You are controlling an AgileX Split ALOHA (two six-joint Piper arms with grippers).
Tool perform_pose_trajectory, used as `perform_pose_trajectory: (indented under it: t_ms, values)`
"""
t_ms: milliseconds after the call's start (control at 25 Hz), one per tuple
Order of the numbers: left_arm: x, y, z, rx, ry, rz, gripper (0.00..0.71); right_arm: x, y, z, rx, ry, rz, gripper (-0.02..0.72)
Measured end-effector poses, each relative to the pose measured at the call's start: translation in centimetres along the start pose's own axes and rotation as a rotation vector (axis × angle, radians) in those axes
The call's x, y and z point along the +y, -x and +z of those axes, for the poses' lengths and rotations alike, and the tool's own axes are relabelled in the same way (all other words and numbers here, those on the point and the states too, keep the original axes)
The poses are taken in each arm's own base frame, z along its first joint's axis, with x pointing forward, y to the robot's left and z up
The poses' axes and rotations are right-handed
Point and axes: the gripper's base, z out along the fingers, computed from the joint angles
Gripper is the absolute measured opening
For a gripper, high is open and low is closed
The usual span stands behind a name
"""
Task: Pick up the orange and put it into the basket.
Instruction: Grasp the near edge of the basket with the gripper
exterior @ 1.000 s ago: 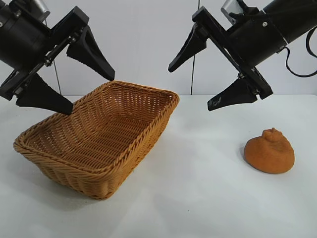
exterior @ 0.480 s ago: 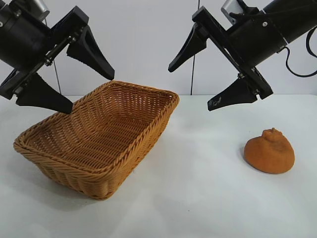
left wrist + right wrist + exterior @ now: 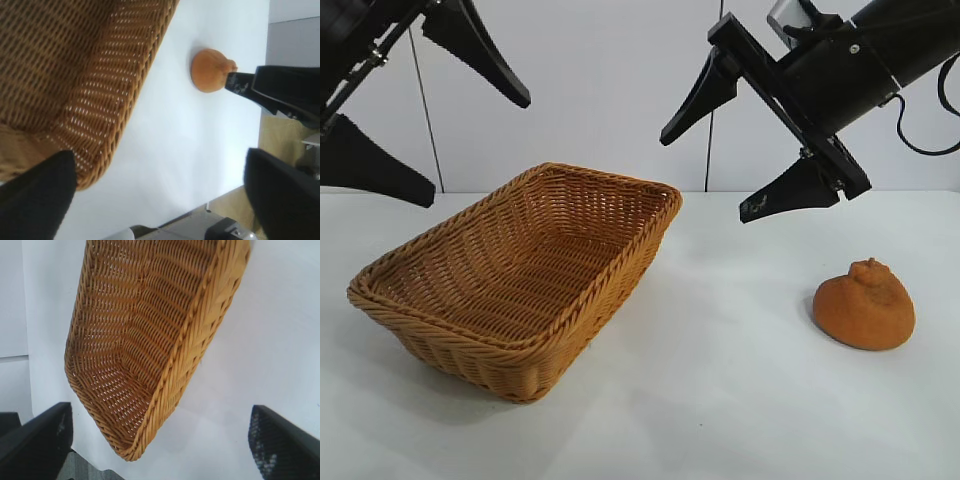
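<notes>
Both pairs of fingers stand spread wide, nothing held between them. On the left gripper (image 3: 425,140), high at the scene's far left above the basket's left end, one finger (image 3: 480,50) points down and right while the other sits lower at the picture's edge. On the right gripper (image 3: 752,160), hanging above the bare stretch between basket and fruit, the upper fingertip (image 3: 695,100) and the lower one are far apart — empty as well.

Largest of all is the white table (image 3: 720,400), which carries everything. Next comes the basket (image 3: 520,270), a woven tan-orange rectangle with sloping sides and a braided rim, lying on the left half of the table with one corner turned toward the far middle; its inside is bare wicker. Smallest is the orange (image 3: 864,305) — a dull, lumpy dome with a knobby stem end up — resting on the table at the right, well apart from the basket and lower than the right gripper, untouched by either arm.
</notes>
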Motion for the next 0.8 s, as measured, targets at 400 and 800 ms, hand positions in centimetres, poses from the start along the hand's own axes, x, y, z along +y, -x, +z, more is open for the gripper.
perform_pose_trajectory:
  t_ms: [400, 800]
  values:
    - [0.9, 0.5, 3.2, -0.138, 0.155, -0.171, 0.645, 0.0, 0.0, 0.0, 0.0, 0.0, 0.0, 0.652]
    - [2.7, 2.0, 7.1, -0.212, 0.267, -0.344, 0.645, 0.0, 0.0, 0.0, -0.002, -0.001, 0.0, 0.652]
